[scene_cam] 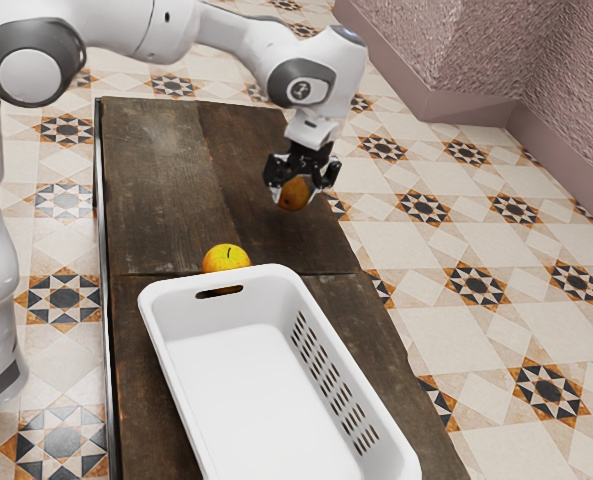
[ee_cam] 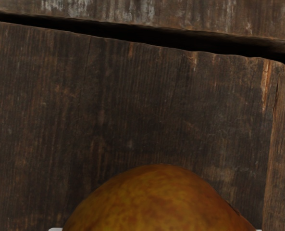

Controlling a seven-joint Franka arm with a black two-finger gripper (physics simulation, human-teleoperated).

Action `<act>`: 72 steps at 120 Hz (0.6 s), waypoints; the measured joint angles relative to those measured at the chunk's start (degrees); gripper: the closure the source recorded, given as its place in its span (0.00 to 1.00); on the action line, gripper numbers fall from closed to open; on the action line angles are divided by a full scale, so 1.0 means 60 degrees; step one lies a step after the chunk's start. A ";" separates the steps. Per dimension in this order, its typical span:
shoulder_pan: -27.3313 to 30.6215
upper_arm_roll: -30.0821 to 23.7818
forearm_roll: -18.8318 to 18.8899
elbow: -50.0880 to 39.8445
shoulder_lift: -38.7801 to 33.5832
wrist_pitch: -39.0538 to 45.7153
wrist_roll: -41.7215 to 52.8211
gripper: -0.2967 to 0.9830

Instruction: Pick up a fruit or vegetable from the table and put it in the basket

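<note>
In the exterior view my gripper (scene_cam: pixel 298 180) is shut on a brownish-orange fruit (scene_cam: pixel 294 193), one finger on each side of it, above the far part of the dark wooden table (scene_cam: pixel 156 180). The same rounded fruit (ee_cam: pixel 161 202) lies at the lower edge of the wrist view, with table planks behind it. A yellow apple (scene_cam: pixel 226 258) sits on the table just beyond the near basket's far end. The white basket (scene_cam: pixel 161 300) has slotted sides, and its visible floor holds nothing.
The table's long edge runs close under the gripper on the exterior view's right, with patterned floor tiles (scene_cam: pixel 426 208) beyond. A dark gap (ee_cam: pixel 132 32) between planks crosses the wrist view.
</note>
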 joint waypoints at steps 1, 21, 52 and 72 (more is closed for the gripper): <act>0.0007 -0.0030 -0.0005 0.0002 -0.0005 -0.0009 -0.0010 0.49; 0.0097 -0.0565 -0.0125 0.0002 -0.0424 -0.0188 -0.0249 0.49; -0.0121 -0.1508 -0.0449 0.0002 -0.0803 -0.0387 -0.0771 0.49; -0.0062 -0.1960 -0.0642 -0.0080 -0.1126 -0.0436 -0.1135 0.51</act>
